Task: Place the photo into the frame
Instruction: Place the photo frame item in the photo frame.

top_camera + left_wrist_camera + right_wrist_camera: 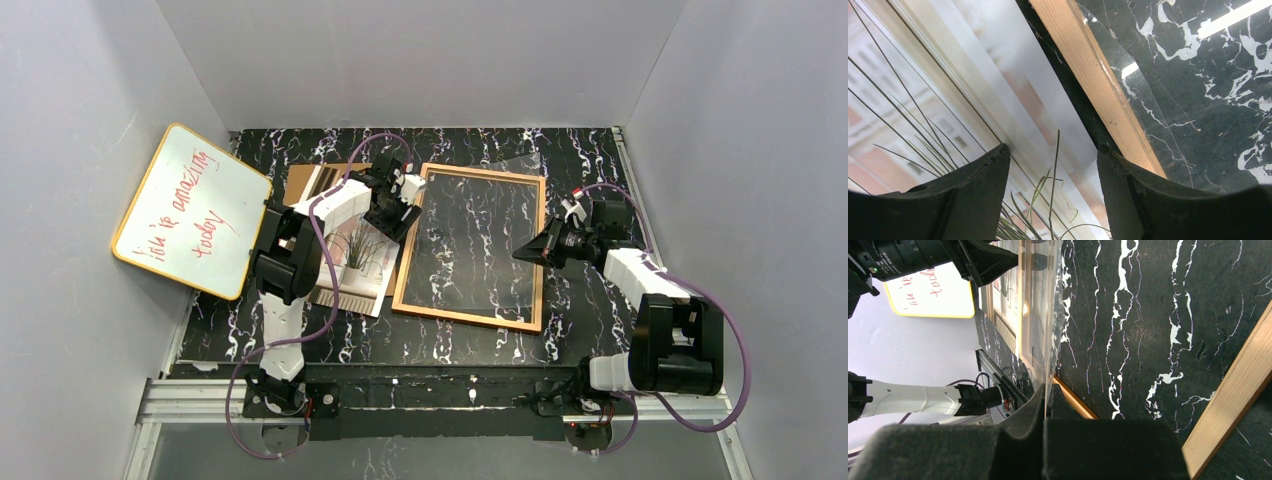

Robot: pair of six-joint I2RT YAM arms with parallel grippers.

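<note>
The photo (pixel 356 268), a print with a spiky plant, lies face up on the table left of the frame. It fills the left part of the left wrist view (pixel 948 90). The orange-brown frame (pixel 468 316) lies flat mid-table, with marble showing through its opening; one side of its border shows in the left wrist view (pixel 1098 85). My left gripper (pixel 398 222) is open and empty, its fingers (pixel 973 190) straddling the photo's right edge beside the frame. My right gripper (pixel 522 252) is shut on the edge of a clear sheet (pixel 1045 315), holding it tilted up over the frame (pixel 1233 390).
A brown backing board (pixel 308 180) lies behind the photo, partly under the left arm. A yellow-edged whiteboard (pixel 190 210) with red writing leans against the left wall. Grey walls enclose the table on three sides.
</note>
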